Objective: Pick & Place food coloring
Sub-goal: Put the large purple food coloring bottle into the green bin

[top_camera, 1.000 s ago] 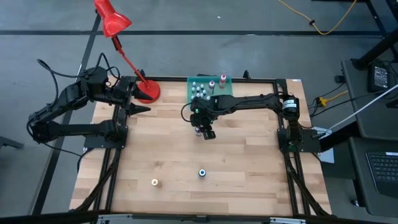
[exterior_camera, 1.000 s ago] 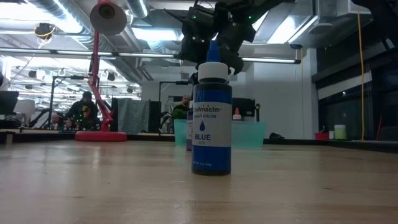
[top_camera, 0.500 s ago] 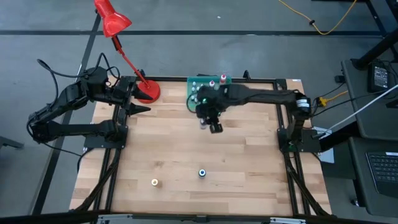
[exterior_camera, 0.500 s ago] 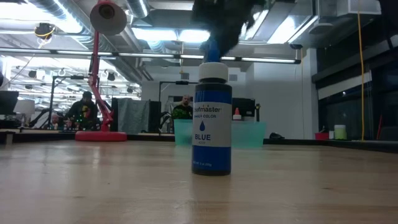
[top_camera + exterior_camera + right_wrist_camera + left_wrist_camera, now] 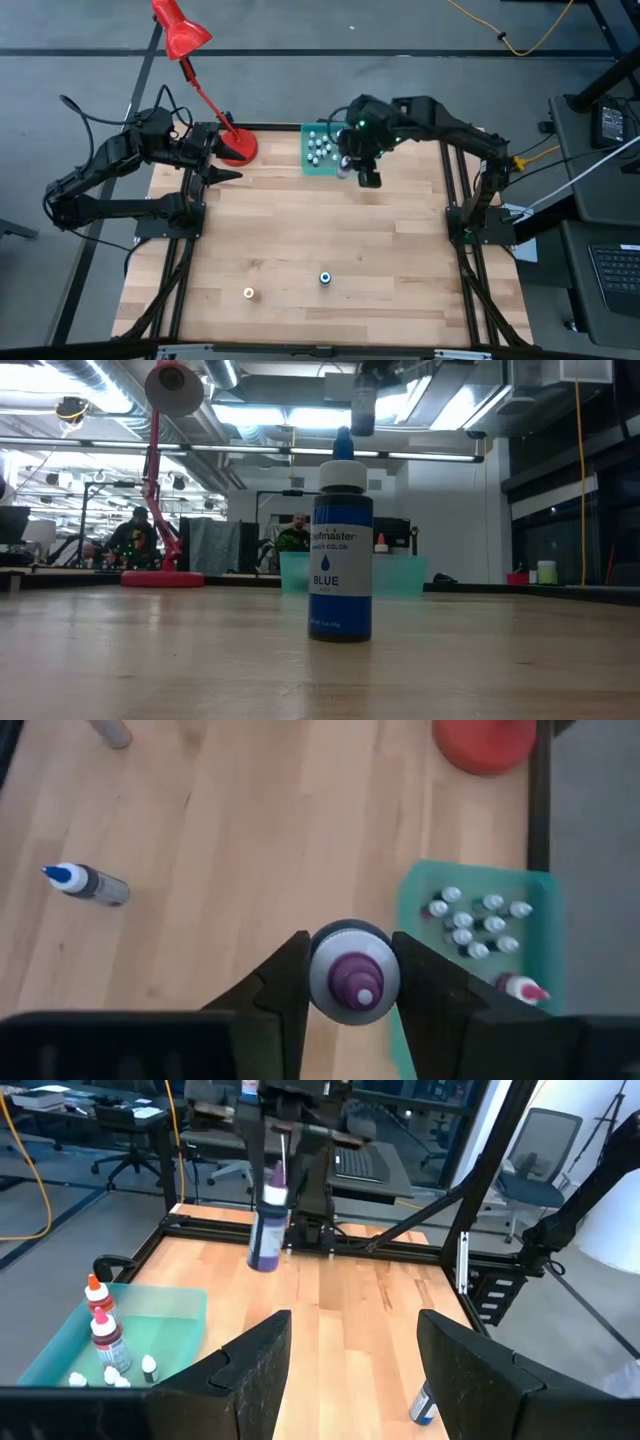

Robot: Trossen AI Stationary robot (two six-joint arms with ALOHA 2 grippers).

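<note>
Now purple bottle (image 5: 348, 977) between right fingers (image 5: 283, 982)

Right gripper (image 5: 358, 172) is hovering at the teal tray (image 5: 310, 165) by the table's (image 5: 400, 270) far edge, white-capped bottles (image 5: 319, 147) sitting inside. Left gripper (image 5: 228, 176) is waiting at the far-left corner beside the red lamp (image 5: 190, 60). A blue-capped bottle (image 5: 325, 278) and a yellow-capped bottle (image 5: 249, 293) are standing near the front edge.
</note>
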